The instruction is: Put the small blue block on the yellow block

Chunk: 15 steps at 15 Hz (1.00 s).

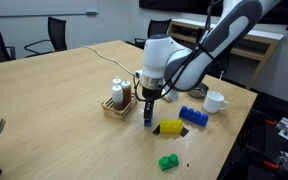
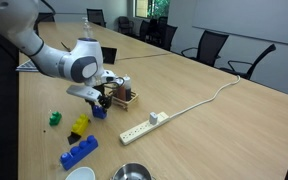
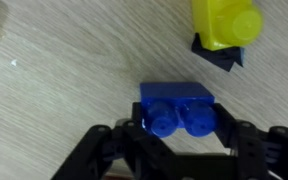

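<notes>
Low in the wrist view, my tool [image 3: 179, 130] brackets the small blue block [image 3: 177, 105] for lifting toward the yellow block [image 3: 226, 22] at upper right; whether it grips, I cannot tell.

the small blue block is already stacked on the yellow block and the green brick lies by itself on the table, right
Not stacked. The wrist view shows the small blue block between the fingers of the gripper, apart from the yellow block. The green brick does lie by itself on the table.
</notes>
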Motion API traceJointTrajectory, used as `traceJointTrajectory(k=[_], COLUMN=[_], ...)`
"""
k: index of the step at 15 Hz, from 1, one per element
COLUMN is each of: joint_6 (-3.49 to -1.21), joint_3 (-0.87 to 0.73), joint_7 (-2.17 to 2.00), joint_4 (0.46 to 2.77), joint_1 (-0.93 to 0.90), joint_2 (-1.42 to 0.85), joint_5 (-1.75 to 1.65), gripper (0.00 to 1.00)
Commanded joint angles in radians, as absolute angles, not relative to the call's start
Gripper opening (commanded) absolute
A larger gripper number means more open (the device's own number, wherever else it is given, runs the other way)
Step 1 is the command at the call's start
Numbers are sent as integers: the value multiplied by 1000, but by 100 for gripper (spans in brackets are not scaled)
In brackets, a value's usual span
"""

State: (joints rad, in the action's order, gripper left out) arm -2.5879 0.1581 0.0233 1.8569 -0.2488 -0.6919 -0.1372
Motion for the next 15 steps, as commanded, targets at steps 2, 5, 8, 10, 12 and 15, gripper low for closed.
traceJointTrajectory(k=[2, 5, 8, 10, 12, 15], joint_6=[-2568, -2568, -2569, -2580, -2607, -2682], joint_3=[135, 139, 139, 124, 137, 143], joint_7=[-43, -101, -164, -217, -248, -318], joint_4=[1871, 1895, 1931, 1964, 2009, 2095], joint_1=[-275, -276, -276, -290, -280, -279], joint_2=[-642, -593, -534, -495, -457, -402], joint_5=[-128, -109, -85, -92, -69, -18], gripper=[44, 44, 44, 44, 44, 44])
